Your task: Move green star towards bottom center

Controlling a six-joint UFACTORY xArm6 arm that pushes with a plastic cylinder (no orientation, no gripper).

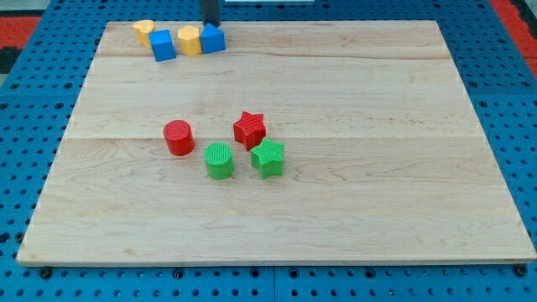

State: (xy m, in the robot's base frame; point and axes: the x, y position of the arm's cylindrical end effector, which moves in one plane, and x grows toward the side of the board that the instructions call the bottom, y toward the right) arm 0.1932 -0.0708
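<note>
The green star (268,157) lies a little below the middle of the wooden board (377,168). It touches the red star (249,128) at its upper left. A green cylinder (219,160) stands just to its left. My tip (211,24) is at the view's top, far from the green star, just behind a blue block (214,39).
A red cylinder (178,137) stands left of the green cylinder. At the top left sit a yellow block (144,32), a blue cube (163,45), a yellow block (190,39) and the blue block in a cluster. Blue pegboard surrounds the board.
</note>
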